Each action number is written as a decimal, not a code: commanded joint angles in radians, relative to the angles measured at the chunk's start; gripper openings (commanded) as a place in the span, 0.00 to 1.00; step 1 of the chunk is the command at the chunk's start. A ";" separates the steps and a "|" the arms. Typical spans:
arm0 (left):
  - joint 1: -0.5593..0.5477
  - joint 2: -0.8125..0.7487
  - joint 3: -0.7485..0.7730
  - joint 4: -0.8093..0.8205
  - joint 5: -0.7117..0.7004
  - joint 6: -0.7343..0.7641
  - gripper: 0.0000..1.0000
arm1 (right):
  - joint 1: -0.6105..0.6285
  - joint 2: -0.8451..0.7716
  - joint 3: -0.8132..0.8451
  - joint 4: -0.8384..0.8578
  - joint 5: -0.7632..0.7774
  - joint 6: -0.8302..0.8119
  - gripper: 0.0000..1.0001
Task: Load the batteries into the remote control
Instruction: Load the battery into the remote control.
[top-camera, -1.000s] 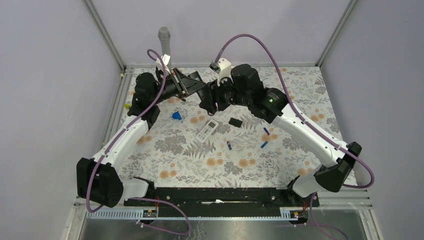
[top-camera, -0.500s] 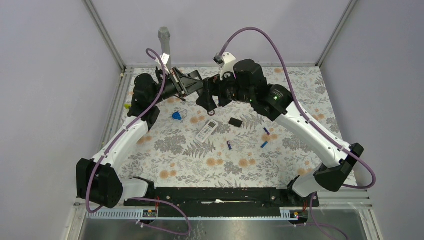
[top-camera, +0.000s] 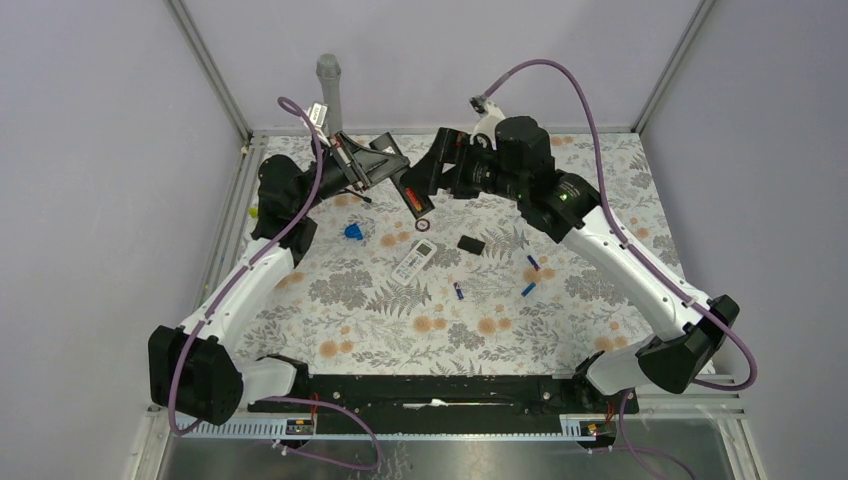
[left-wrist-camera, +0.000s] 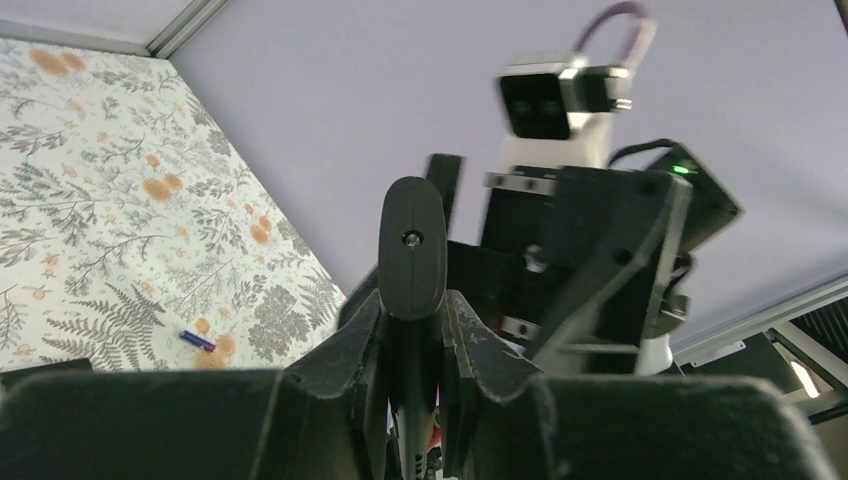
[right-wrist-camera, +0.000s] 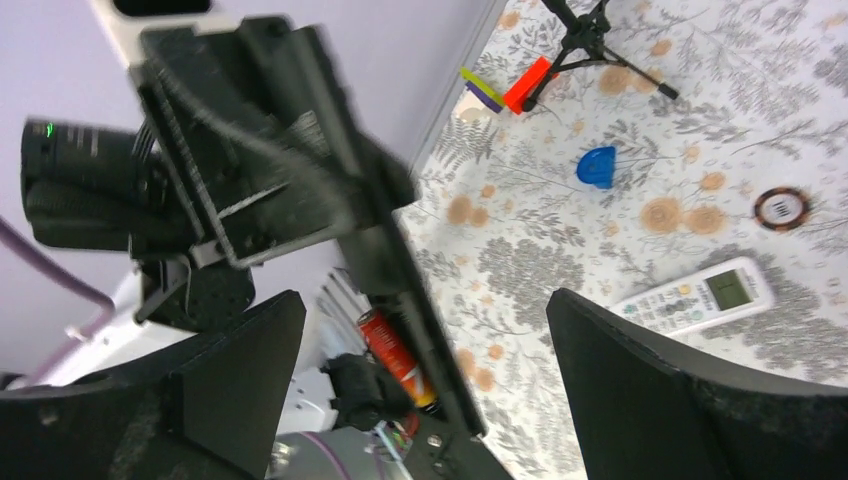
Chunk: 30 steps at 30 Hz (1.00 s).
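Both arms are raised over the 12 o'clock part of the tabletop (top-camera: 500, 340), their grippers facing each other.

Left gripper (left-wrist-camera: 412, 335): fingers clamped on a black remote (left-wrist-camera: 411, 240), a slim bar held edge-on with its rounded end sticking out past the fingers toward the right arm.

Right gripper (right-wrist-camera: 425, 300): fingers spread wide, gripping nothing. The free end of the black remote lies in the gap between them.

An orange-red battery (right-wrist-camera: 396, 357) sits against that free end, lengthwise along the bar. Cannot tell whether it is seated in a compartment. In the top view it shows as a red spot at the bar's tip, above the tabletop.

On the tabletop:
- A white remote (top-camera: 414, 262) lies face up near the middle, tilted, display end toward 1 o'clock.
- Three blue batteries lie loose. One (top-camera: 459, 291) is at 4 o'clock of the white remote, near it. Two more (top-camera: 533, 262) (top-camera: 527, 289) lie close together farther out at 3 o'clock.
- A small black piece (top-camera: 471, 243) lies at 2 o'clock of the white remote, apart from it.
- A copper ring (top-camera: 422, 225) lies just beside the white remote at 12 o'clock.
- A blue blob (top-camera: 352, 232) lies at 10 o'clock of the white remote.
- An orange-red piece with a yellow-green bit (right-wrist-camera: 522, 84) lies near the 9 o'clock edge of the tabletop.
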<state>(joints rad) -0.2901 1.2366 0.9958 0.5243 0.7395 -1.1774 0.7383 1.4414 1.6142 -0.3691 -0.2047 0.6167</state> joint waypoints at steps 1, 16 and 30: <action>-0.004 -0.041 -0.017 0.136 -0.037 -0.033 0.00 | -0.066 -0.028 -0.109 0.271 -0.194 0.281 1.00; -0.004 -0.052 0.010 0.049 -0.099 -0.018 0.00 | -0.094 -0.004 -0.179 0.434 -0.355 0.417 0.75; -0.004 -0.057 0.020 0.021 -0.131 -0.014 0.00 | -0.094 0.019 -0.184 0.427 -0.410 0.409 0.55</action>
<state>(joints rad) -0.2920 1.2026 0.9756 0.5217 0.6579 -1.2095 0.6395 1.4628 1.4227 0.0113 -0.5434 1.0153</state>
